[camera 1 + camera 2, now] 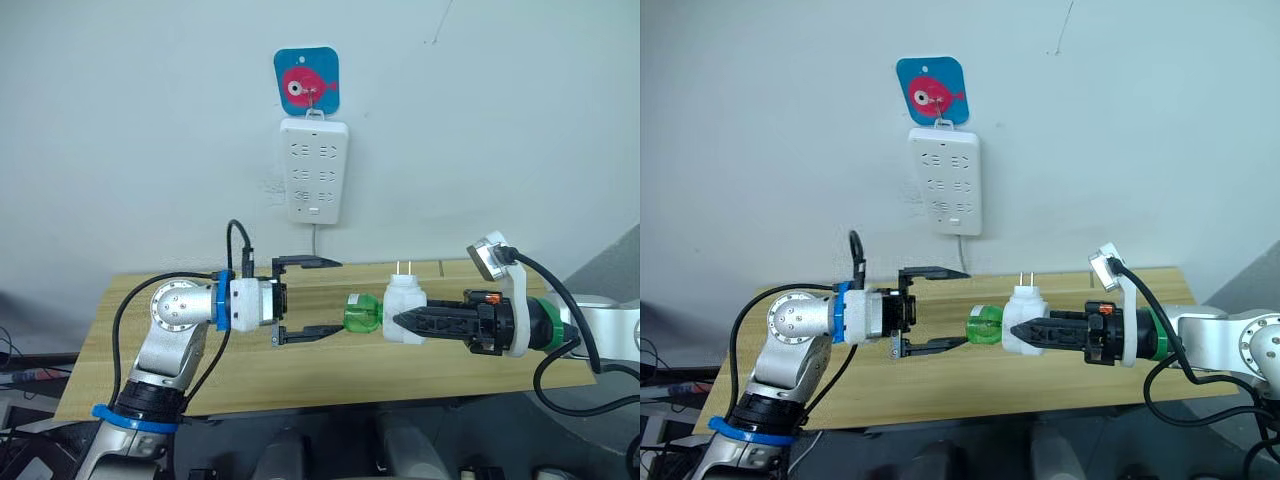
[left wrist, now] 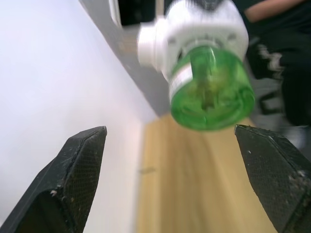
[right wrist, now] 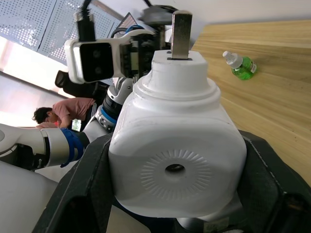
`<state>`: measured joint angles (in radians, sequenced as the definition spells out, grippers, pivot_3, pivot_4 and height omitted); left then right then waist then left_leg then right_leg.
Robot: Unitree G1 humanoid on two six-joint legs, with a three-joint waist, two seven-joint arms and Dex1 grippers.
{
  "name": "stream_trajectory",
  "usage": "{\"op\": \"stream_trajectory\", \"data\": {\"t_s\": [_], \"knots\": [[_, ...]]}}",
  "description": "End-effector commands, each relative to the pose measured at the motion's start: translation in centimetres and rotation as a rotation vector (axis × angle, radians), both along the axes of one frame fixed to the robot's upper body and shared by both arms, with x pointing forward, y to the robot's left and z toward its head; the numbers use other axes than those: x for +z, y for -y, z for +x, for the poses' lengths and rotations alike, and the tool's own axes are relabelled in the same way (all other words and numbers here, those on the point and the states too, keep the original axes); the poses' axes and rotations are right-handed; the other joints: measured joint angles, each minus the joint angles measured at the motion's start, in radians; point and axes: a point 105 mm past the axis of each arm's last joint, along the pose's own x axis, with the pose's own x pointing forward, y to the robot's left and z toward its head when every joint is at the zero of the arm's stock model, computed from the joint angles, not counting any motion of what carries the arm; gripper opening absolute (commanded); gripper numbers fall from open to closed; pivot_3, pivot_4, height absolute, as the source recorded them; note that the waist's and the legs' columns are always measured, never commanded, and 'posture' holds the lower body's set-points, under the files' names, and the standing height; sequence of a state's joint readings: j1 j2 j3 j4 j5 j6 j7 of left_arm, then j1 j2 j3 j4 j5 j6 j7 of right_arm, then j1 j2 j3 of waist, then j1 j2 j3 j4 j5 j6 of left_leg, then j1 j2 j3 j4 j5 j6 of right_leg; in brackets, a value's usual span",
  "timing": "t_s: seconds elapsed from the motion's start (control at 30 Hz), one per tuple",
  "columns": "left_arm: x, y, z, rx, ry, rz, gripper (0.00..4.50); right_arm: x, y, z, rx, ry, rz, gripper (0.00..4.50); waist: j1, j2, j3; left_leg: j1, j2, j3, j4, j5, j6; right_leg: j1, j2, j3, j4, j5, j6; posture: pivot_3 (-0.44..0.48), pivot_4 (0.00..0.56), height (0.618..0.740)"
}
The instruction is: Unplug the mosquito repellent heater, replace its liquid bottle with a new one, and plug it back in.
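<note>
My right gripper (image 1: pixel 398 320) is shut on the white mosquito repellent heater (image 1: pixel 405 303) and holds it in the air above the table, prongs up. Its liquid bottle (image 1: pixel 362 312), translucent green, sticks out of the heater sideways toward my left gripper (image 1: pixel 318 298). That gripper is open, its black fingers (image 1: pixel 312 263) above and below the bottle's level, just short of the bottle. In the left wrist view the bottle's base (image 2: pixel 212 95) faces the gap between the fingers. The new one (image 3: pixel 240 66), green with a whitish cap, stands on the table.
A white multi-socket power strip (image 1: pixel 313 170) hangs on the wall under a blue fish hook (image 1: pixel 306 82), its cord running down behind the wooden table (image 1: pixel 300 370). A person (image 3: pixel 54 114) shows in the background of the right wrist view.
</note>
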<state>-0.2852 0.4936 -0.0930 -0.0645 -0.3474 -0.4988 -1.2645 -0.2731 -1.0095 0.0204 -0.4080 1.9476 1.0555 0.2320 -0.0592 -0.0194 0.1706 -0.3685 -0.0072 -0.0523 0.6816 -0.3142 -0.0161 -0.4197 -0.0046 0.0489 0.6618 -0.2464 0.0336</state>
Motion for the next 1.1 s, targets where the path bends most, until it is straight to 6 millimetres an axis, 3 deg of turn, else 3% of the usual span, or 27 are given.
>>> {"op": "stream_trajectory", "data": {"t_s": [0.03,0.3,0.7,0.93,1.1], "knots": [[0.3,1.0,-1.2,-0.061,0.075,-0.033,4.45,1.1,-0.2,-0.1,0.013,0.035,0.03,2.97,0.0,0.0,0.0,0.0,0.0,0.0,0.0,0.0,0.0,0.0,0.0,0.0,0.0,0.0,0.0,-0.132,0.154,0.73],[-0.7,1.6,-1.5,-0.107,0.092,-0.008,4.45,1.2,-0.2,0.0,0.015,0.038,0.027,2.97,0.0,0.0,0.0,0.001,0.0,-0.001,0.0,0.0,0.0,0.0,0.0,-0.001,0.001,0.0,0.0,-0.134,0.152,0.73],[-0.8,-1.6,0.8,0.005,0.093,0.036,4.45,1.1,-0.1,-0.1,0.007,0.036,0.024,2.97,-0.001,0.0,0.0,0.001,0.001,-0.001,0.0,0.0,0.0,0.0,0.001,-0.002,0.001,0.0,0.0,-0.138,0.145,0.73],[-1.0,-0.1,-1.1,-0.064,0.079,-0.012,4.45,1.2,-0.2,0.2,0.001,0.037,0.034,2.97,-0.001,0.0,0.0,0.0,0.0,-0.001,0.0,0.0,0.0,0.0,0.001,-0.001,0.001,0.0,0.0,-0.138,0.145,0.73],[-0.5,1.0,-0.5,-0.054,0.085,-0.057,4.45,1.3,-0.3,0.7,-0.013,0.037,0.049,2.97,-0.001,0.0,0.0,0.001,0.0,-0.002,0.0,0.0,0.0,0.0,0.001,-0.002,0.001,0.0,0.0,-0.139,0.144,0.73]]}}
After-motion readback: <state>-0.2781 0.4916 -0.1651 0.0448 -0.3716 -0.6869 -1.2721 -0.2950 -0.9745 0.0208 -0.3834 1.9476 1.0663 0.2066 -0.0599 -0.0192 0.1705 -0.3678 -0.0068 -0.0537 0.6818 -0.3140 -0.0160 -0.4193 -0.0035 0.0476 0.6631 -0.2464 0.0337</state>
